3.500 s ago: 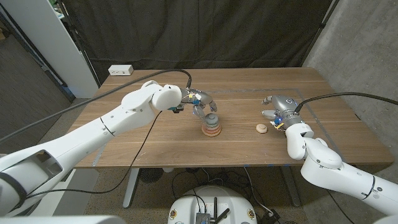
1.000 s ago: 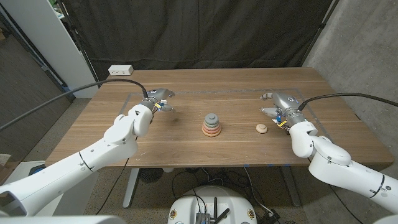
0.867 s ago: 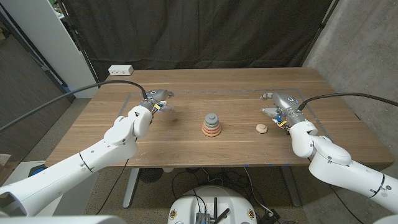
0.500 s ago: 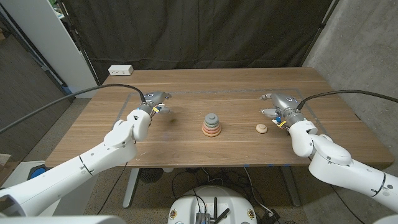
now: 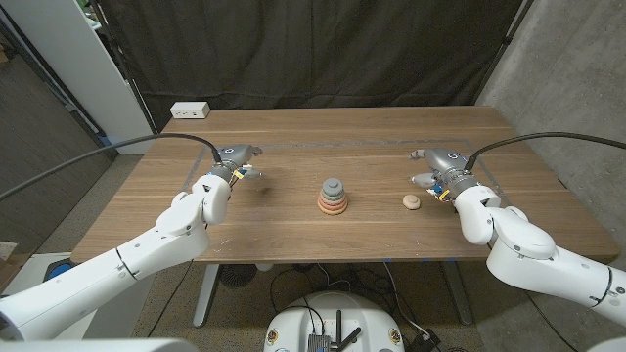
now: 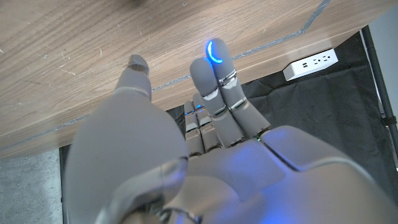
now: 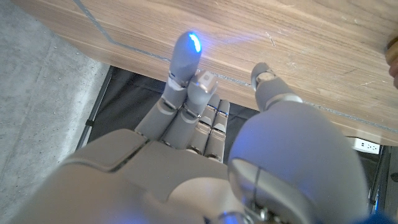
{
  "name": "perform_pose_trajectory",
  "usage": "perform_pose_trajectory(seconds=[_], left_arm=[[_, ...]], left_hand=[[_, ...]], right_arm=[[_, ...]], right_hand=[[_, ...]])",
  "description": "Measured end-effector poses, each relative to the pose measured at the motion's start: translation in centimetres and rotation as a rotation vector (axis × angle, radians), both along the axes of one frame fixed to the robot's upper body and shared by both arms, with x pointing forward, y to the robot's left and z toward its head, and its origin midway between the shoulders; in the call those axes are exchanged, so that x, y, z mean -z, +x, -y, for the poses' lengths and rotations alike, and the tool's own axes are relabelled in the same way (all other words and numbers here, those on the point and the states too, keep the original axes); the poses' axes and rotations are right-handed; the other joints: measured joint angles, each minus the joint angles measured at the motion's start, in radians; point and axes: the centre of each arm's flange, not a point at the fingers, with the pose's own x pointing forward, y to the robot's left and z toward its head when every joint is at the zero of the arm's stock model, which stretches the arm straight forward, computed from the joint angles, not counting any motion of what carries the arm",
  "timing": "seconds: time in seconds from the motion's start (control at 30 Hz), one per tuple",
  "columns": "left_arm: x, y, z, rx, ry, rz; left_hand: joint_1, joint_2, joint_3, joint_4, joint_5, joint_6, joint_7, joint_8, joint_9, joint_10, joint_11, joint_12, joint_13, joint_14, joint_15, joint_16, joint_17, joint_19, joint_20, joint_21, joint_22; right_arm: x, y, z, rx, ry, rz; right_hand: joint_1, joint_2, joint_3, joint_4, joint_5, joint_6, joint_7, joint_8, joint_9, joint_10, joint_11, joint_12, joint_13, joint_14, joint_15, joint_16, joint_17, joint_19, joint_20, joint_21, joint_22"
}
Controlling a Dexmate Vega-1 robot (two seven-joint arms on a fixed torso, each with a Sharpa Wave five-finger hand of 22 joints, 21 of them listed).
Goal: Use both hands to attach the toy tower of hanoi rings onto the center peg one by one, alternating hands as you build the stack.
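Wooden worktop (image 5: pixel 293 230), dark curtain (image 5: pixel 323 49) behind it. Ring stack (image 5: pixel 334 198) stands near the middle of the worktop: wide reddish and orange rings at the base, a green one above, grey ones on top, tapering upward. The peg itself cannot be made out under the rings.

One loose tan ring (image 5: pixel 412 201) lies flat on the worktop, well right of the stack and just beside the right hand (image 5: pixel 436 168), not touching it as far as the head view shows.

Left hand (image 5: pixel 233 162) sits over the worktop well left of the stack, holding nothing. Left wrist view: its fingers (image 6: pixel 214 74) are extended and close together, thumb set a little apart, a blue light glowing on one fingertip.

Right hand holds nothing. Right wrist view: its fingers (image 7: pixel 183 59) are likewise stretched out side by side, thumb apart, blue light at one fingertip; an edge of the ring stack shows at the frame's border.

Neither palm touches the wood.

White power strip (image 5: pixel 190 110) lies at the far left corner of the worktop; also seen in the left wrist view (image 6: pixel 310 62).
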Motion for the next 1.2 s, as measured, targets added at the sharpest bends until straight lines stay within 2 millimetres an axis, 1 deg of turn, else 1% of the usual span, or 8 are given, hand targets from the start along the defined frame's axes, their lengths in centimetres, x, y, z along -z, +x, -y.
perform_pose_trajectory(seconds=[0.3, 0.5, 0.57, 0.63, 0.7, 0.8, 1.1, 1.2], left_arm=[[0.0, -0.2, -0.7, -0.012, 0.000, -0.002], [0.0, 0.0, -0.9, -0.003, 0.000, -0.010], [-0.1, 0.1, -0.9, 0.000, 0.000, -0.010], [-0.2, 0.2, -1.0, -0.001, 0.001, -0.009], [-0.3, 0.3, -1.0, 0.001, 0.003, -0.012], [-0.3, 0.3, -1.0, 0.005, 0.005, -0.016], [-0.3, 0.7, -0.9, 0.018, 0.009, -0.023], [-0.2, 0.7, -0.8, 0.024, 0.008, -0.024]], left_hand=[[-0.009, -0.001, 0.000, 0.000, 0.000, 0.000, 0.000, 0.000, 0.000, 0.000, 0.000, 0.000, -0.007, 0.000, 0.000, 0.000, 0.000, 0.000, 0.000, 0.000, 0.003], [-0.009, -0.001, -0.003, -0.003, 0.000, 0.000, 0.000, 0.000, 0.000, 0.000, 0.000, 0.000, -0.007, 0.000, 0.000, 0.000, 0.005, 0.000, 0.000, 0.000, 0.003], [-0.009, -0.001, -0.004, -0.005, 0.000, 0.000, 0.000, 0.000, 0.000, -0.002, 0.002, 0.000, -0.008, 0.000, 0.000, 0.000, 0.004, 0.000, 0.000, 0.000, 0.003], [-0.009, -0.001, 0.001, -0.010, 0.000, 0.000, 0.000, 0.000, 0.000, -0.004, 0.004, 0.000, -0.011, 0.000, 0.000, 0.000, 0.004, 0.000, 0.000, 0.000, 0.003], [-0.010, -0.001, 0.001, -0.010, 0.000, 0.000, 0.000, 0.000, 0.000, -0.004, 0.004, 0.000, -0.012, 0.005, -0.005, 0.000, 0.009, 0.000, 0.000, 0.000, 0.003], [-0.013, 0.003, 0.001, -0.010, 0.000, 0.000, 0.000, 0.000, 0.000, -0.004, 0.004, 0.000, -0.012, 0.005, -0.005, 0.000, 0.009, 0.000, 0.000, -0.003, 0.003], [-0.017, 0.001, 0.004, -0.013, 0.000, 0.000, 0.000, 0.000, 0.000, -0.004, 0.004, 0.000, -0.016, 0.005, -0.005, 0.000, 0.012, 0.000, 0.000, -0.006, 0.003], [-0.021, 0.005, 0.004, -0.013, 0.000, -0.004, 0.004, 0.000, 0.000, -0.006, 0.006, 0.000, -0.021, 0.005, -0.005, 0.000, 0.014, 0.000, 0.000, -0.008, 0.002]], right_arm=[[-0.2, -0.6, -0.3, 0.011, -0.033, -0.040], [-0.1, -0.9, -0.5, 0.016, -0.049, -0.063], [-0.1, -0.9, -0.6, 0.022, -0.054, -0.073], [0.0, -0.9, -0.5, 0.032, -0.058, -0.090], [0.0, -1.0, -0.5, 0.037, -0.062, -0.105], [0.1, -1.0, -0.6, 0.044, -0.065, -0.125], [0.2, -1.1, -0.9, 0.058, -0.075, -0.173], [0.2, -1.0, -1.1, 0.060, -0.079, -0.186]], right_hand=[[0.007, -0.017, -0.007, -0.007, 0.000, -0.002, 0.002, 0.000, 0.000, -0.009, 0.008, 0.000, -0.005, -0.010, 0.000, -0.010, -0.003, -0.003, 0.003, 0.000, 0.000], [0.023, -0.040, -0.011, -0.011, 0.000, -0.016, -0.002, 0.000, 0.000, -0.021, -0.001, 0.000, -0.005, -0.010, 0.000, -0.010, -0.003, -0.005, 0.001, 0.000, 0.000], [0.023, -0.040, -0.011, -0.011, -0.005, -0.020, -0.006, 0.000, 0.000, -0.025, -0.005, 0.000, -0.005, -0.010, 0.000, -0.010, -0.003, -0.005, 0.001, 0.000, 0.000], [0.029, -0.047, -0.015, -0.015, -0.005, -0.028, -0.014, 0.000, 0.000, -0.036, -0.011, 0.000, -0.005, -0.010, 0.000, -0.010, -0.003, -0.009, 0.005, 0.000, 0.001], [0.023, -0.054, -0.021, -0.010, -0.009, -0.036, -0.019, 0.000, -0.001, -0.044, -0.014, 0.000, -0.008, -0.015, 0.000, -0.012, -0.003, -0.012, 0.008, 0.000, 0.003], [0.029, -0.060, -0.021, -0.009, -0.009, -0.052, -0.016, 0.000, -0.003, -0.055, -0.011, 0.000, -0.009, -0.021, 0.003, -0.023, -0.010, -0.014, 0.006, 0.000, 0.003], [0.048, -0.079, -0.046, -0.009, -0.013, -0.086, -0.007, 0.000, -0.003, -0.087, -0.006, 0.000, -0.014, -0.030, 0.009, -0.032, -0.025, -0.028, 0.014, -0.004, 0.000], [0.052, -0.083, -0.051, -0.011, -0.013, -0.090, -0.011, 0.000, -0.003, -0.092, -0.011, 0.000, -0.014, -0.034, 0.012, -0.039, -0.031, -0.028, 0.014, -0.004, 0.000]])
